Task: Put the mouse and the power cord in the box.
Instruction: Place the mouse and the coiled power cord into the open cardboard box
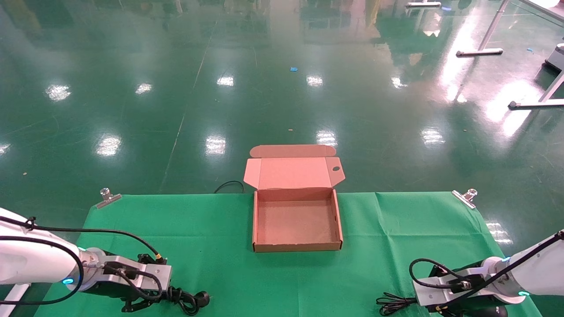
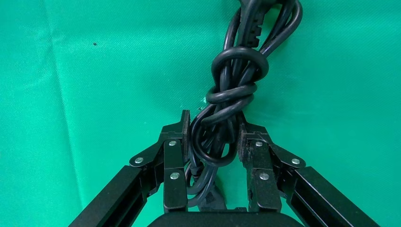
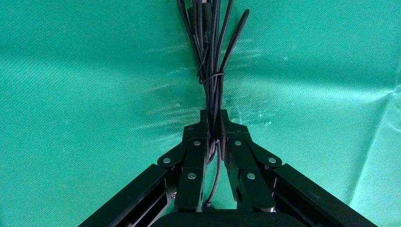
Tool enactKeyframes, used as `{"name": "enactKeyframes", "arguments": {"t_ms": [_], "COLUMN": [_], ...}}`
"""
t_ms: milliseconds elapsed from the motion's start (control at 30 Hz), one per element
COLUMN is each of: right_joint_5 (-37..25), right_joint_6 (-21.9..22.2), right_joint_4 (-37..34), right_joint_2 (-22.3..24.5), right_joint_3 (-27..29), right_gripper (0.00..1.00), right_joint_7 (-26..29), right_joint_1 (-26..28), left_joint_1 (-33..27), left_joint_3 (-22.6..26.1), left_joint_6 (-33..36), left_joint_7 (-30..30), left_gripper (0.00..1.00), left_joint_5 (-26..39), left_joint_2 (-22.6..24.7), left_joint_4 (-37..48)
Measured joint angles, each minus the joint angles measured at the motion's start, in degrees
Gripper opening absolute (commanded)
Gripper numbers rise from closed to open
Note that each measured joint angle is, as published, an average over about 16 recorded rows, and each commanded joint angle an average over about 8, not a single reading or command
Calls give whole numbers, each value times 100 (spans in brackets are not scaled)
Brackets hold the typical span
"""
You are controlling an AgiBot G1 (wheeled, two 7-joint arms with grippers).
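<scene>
The brown box [image 1: 297, 246] stands open and empty at the middle of the green cloth, its lid folded back. The power cord [image 2: 235, 71], a thick knotted black bundle, lies at the near left [image 1: 190, 301]. My left gripper [image 2: 213, 125] [image 1: 169, 297] is shut on its looped end, pads pressing the strands. At the near right my right gripper [image 3: 213, 118] [image 1: 417, 304] is shut on the mouse's thin tied wire [image 3: 210, 56] [image 1: 391, 304]. A black rounded shape under the right wrist looks like the mouse [image 1: 490, 312], mostly hidden.
Green cloth [image 1: 198, 229] covers the table, held by metal clips at the far corners [image 1: 108, 197] [image 1: 467, 196]. A black cable [image 1: 229, 185] loops behind the far edge. Beyond lies shiny green floor with metal table legs [image 1: 480, 52] far right.
</scene>
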Motion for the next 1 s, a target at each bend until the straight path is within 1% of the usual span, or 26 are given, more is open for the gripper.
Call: {"name": "enactKeyframes", "arguments": {"t_ms": [167,300,500,667,833,1000], "right_joint_5": [125,267,519,678,823,927], "right_joint_6": [-145,-322,-643,-872,-987,-901], "right_joint_4": [-29,-50,-30,81,261,459], "right_joint_2": [122,288,572,699,623,308], "right_joint_3": [88,186,361,471,571,643], "right_gripper": [0,0,0,0,0,0], "right_joint_7": [28,48,80,130,246,399], "right_joint_1": [88,237,605,1002,1349,1538], "left_joint_1": [-34,-91,-245,-438,-696,-1020], "left_joint_3": [-142,-347,-732,-1070,-1378,-1632], "left_joint_6": [220,532,1101,1510,1690,1660], "left_joint_7": [-112,-270,-596,-894,-1095,-1181], "left_gripper": [0,0,0,0,0,0], "left_joint_5": [-203,-492,-1033,-1500,-1934,-2309], "left_joint_2": [-123,-258,-412,-378,-194,77], "left_joint_4": [79,179,376,579,821,1088]}}
